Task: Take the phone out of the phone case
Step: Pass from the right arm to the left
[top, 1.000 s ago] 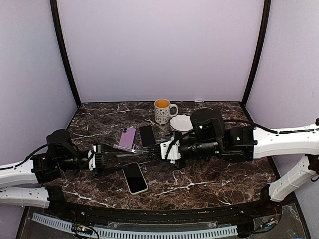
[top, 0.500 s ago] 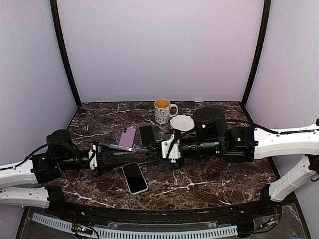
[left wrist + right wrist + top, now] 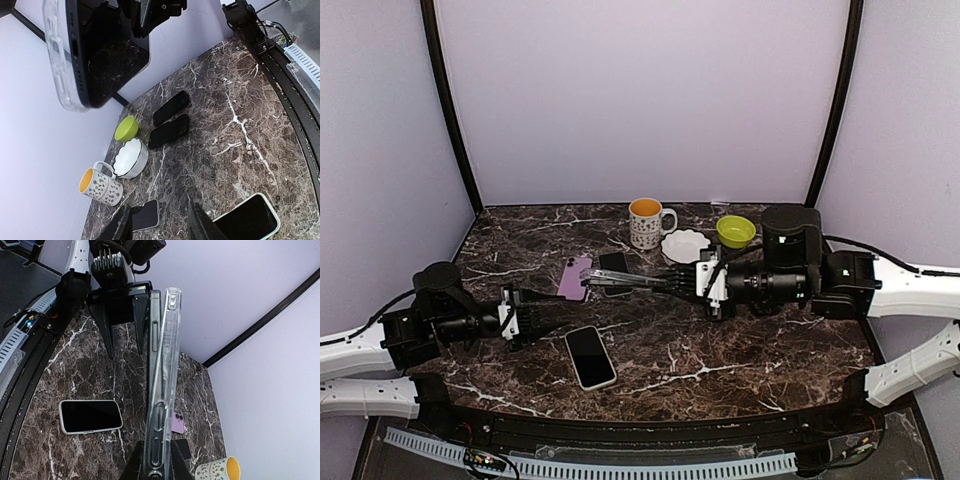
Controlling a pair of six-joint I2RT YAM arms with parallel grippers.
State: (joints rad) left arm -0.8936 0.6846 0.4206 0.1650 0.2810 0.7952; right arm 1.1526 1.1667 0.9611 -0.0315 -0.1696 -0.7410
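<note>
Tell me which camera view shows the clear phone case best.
The right wrist view: the clear phone case fills the middle, edge-on, and the dark phone stands away from it at the far end. The left wrist view shows only one end; the top external view, a thin sliver.

Dark phone [image 3: 152,345], edge-on, aloft, far end parted from clear case [image 3: 169,340]
</note>
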